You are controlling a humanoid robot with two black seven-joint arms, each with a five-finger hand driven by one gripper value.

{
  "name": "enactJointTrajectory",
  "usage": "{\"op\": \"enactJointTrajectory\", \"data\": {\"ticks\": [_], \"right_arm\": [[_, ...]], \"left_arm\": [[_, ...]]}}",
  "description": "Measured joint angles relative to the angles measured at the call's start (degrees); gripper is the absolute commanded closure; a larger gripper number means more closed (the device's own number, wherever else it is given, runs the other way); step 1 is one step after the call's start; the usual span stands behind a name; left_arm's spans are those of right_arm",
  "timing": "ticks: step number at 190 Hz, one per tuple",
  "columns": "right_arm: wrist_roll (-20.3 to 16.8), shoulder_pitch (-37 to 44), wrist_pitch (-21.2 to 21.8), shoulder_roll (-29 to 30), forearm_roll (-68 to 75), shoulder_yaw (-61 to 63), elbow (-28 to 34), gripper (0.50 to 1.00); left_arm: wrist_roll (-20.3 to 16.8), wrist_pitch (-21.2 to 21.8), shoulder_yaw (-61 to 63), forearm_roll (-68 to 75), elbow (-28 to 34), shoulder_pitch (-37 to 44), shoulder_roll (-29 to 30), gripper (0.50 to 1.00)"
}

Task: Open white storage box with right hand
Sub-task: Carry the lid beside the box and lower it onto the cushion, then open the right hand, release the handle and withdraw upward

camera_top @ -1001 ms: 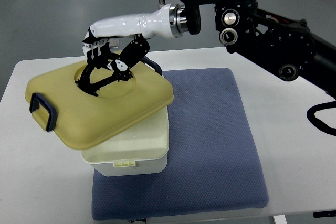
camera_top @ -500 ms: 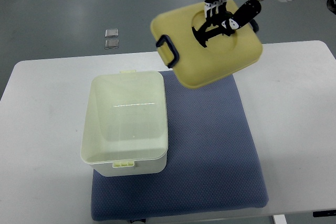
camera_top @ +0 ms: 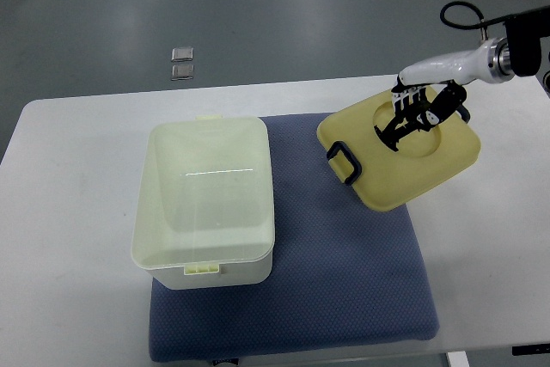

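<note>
While the right hand grips the yellow lid by its recessed handle, the white storage box sits open on the blue mat. The lid straddles mat and counter, so letting go might leave it rocking or sliding.

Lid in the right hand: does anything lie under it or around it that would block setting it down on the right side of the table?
Nothing visible does. The yellow lid, gripped by the right hand, sits over the blue mat's right edge and bare white table. The open storage box stands apart to its left.
</note>
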Motion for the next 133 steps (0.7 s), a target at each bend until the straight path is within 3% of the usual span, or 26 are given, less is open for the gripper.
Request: {"op": "enactJointTrajectory", "data": {"ticks": [54,96,97,98,99,101,102,103,104,105,106,133], "right_arm": [[0.0,-3.2,-1.8,7.8,0.0,0.2,-0.1,1.000],[-0.2,-4.7,-3.6,10.6,0.5,0.4,-0.3,1.000],[-0.2,-4.7,-3.6,10.6,0.5,0.4,-0.3,0.961],[-0.2,-4.8,-3.7,10.6,0.5,0.4,-0.3,0.961],[-0.2,-4.9,-3.7,10.6,0.5,0.4,-0.3,0.829],[-0.2,-5.0,-3.9,10.6,0.6,0.4,-0.4,0.828],[-0.2,-5.1,-3.9,10.6,0.6,0.4,-0.4,0.698],[-0.2,-5.1,-4.0,10.7,0.6,0.4,-0.4,0.697],[-0.2,-5.2,-4.1,10.7,0.6,0.4,-0.4,0.590],[-0.2,-5.2,-4.1,10.7,0.6,0.4,-0.5,0.589],[-0.2,-5.3,-4.2,10.7,0.7,0.4,-0.5,0.536],[-0.3,-6.4,-5.4,10.7,1.1,0.7,-1.5,0.544]], "left_arm": [[0.0,0.0,0.0,0.0,0.1,0.0,0.0,0.500],[0.0,0.0,0.0,0.0,0.1,0.0,0.0,0.500],[0.0,0.0,0.0,0.0,0.1,0.0,0.0,0.500],[0.0,0.0,0.0,0.0,0.1,0.0,0.0,0.500],[0.0,0.0,0.0,0.0,0.1,0.0,0.0,0.500],[0.0,0.0,0.0,0.0,0.1,0.0,0.0,0.500],[0.0,0.0,0.0,0.0,0.1,0.0,0.0,0.500],[0.0,0.0,0.0,0.0,0.1,0.0,0.0,0.500],[0.0,0.0,0.0,0.0,0.1,0.0,0.0,0.500],[0.0,0.0,0.0,0.0,0.1,0.0,0.0,0.500],[0.0,0.0,0.0,0.0,0.1,0.0,0.0,0.500],[0.0,0.0,0.0,0.0,0.0,0.0,0.0,0.500]]}}
